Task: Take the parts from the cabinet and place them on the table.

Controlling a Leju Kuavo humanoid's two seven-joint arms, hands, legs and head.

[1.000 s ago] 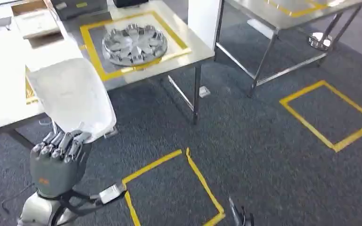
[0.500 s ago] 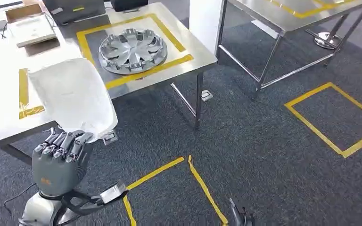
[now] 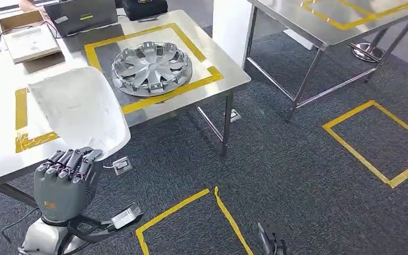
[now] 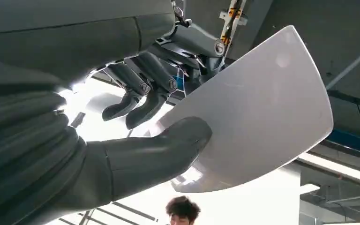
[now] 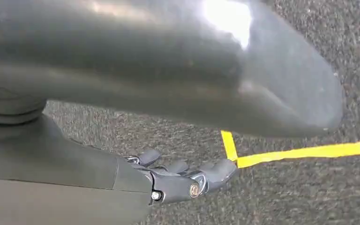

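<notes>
Your left hand (image 3: 66, 178) pinches the white panel (image 3: 79, 111) by its lower edge, thumb against fingers (image 4: 140, 93), holding it above the bench's (image 3: 0, 154) front edge. It looks light, stiff and slick; grip deeper. The right hand (image 5: 178, 180) hangs with fingers loosely apart.

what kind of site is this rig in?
Likely a workshop or robot test bay: steel tables, yellow tape squares marking zones on grey carpet, and a car wheel cover laid out as a part.
</notes>
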